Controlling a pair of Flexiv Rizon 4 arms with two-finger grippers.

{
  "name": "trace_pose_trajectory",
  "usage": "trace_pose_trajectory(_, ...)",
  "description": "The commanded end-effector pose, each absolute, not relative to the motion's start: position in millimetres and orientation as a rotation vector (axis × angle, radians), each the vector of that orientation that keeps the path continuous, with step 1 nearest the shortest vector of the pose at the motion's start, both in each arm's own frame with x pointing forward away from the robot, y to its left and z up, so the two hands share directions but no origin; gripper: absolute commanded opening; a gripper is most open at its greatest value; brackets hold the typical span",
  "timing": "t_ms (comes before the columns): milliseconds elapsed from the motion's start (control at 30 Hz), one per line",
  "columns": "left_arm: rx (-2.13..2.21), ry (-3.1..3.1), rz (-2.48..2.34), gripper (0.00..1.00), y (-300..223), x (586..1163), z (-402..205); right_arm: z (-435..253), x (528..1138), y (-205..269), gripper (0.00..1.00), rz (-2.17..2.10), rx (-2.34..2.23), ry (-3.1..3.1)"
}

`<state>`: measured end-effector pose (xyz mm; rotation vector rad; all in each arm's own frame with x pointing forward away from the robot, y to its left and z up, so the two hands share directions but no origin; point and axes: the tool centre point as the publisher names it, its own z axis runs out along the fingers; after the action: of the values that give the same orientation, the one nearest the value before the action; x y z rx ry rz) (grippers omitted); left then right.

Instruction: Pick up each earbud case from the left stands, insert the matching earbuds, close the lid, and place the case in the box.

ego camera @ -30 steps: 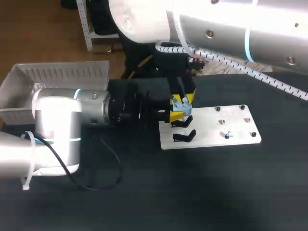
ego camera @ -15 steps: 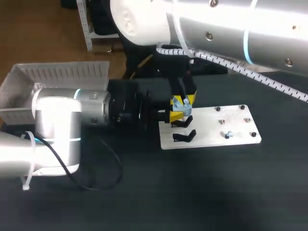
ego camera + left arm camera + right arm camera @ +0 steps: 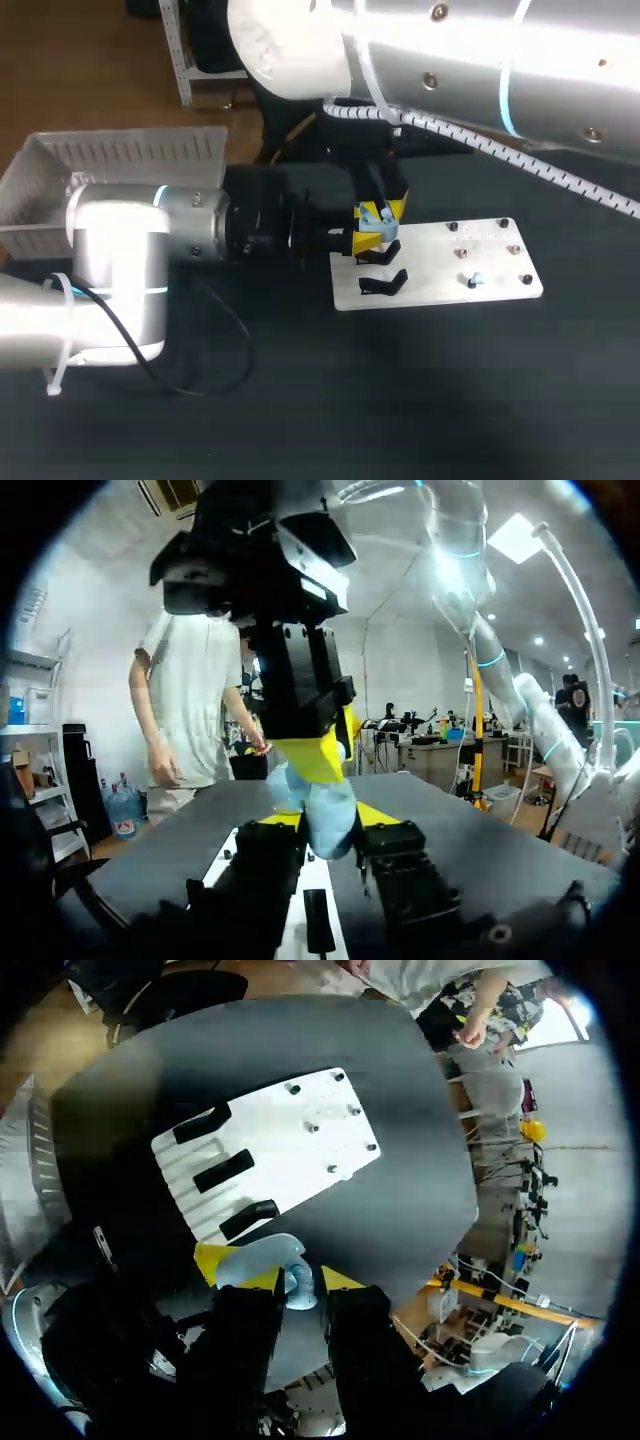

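1. While both arms are meeting over the left end of the white board [image 3: 450, 268] in the head view, the left gripper [image 3: 365, 241] and the right gripper [image 3: 390, 208] are hovering tip to tip. A pale blue earbud case [image 3: 372, 216] is sitting between them, well apart from the box [image 3: 40, 190].
2. Left wrist view: the left gripper's yellow tips are clamping the case from both sides, while the right gripper is hanging just above it.
3. Right wrist view: the right gripper's fingers, narrowly parted, are pinching a small earbud [image 3: 298, 1286] just beside the case.
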<state>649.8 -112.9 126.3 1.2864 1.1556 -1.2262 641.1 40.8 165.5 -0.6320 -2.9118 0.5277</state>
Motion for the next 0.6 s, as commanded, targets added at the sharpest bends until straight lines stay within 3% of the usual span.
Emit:
trace_pose_trajectory(33, 1.281, 1.154, -1.219, 0.00, -114, 648, 126, 165, 644, 41, 0.48, 0.529, -0.636, -2.902)
trace_pose_trajectory(167, 1.281, 1.154, -1.219, 0.00, -114, 648, 126, 166, 644, 41, 0.66, 0.520, -0.641, -2.904)
trace_pose_trajectory(467, 1.281, 1.154, -1.219, 0.00, -114, 648, 126, 181, 634, 36, 0.59, 0.447, -0.670, -2.936)
trace_pose_trajectory(600, 1.281, 1.154, -1.219, 0.00, -114, 648, 126, 191, 628, 28, 0.61, 0.373, -0.700, -2.955)
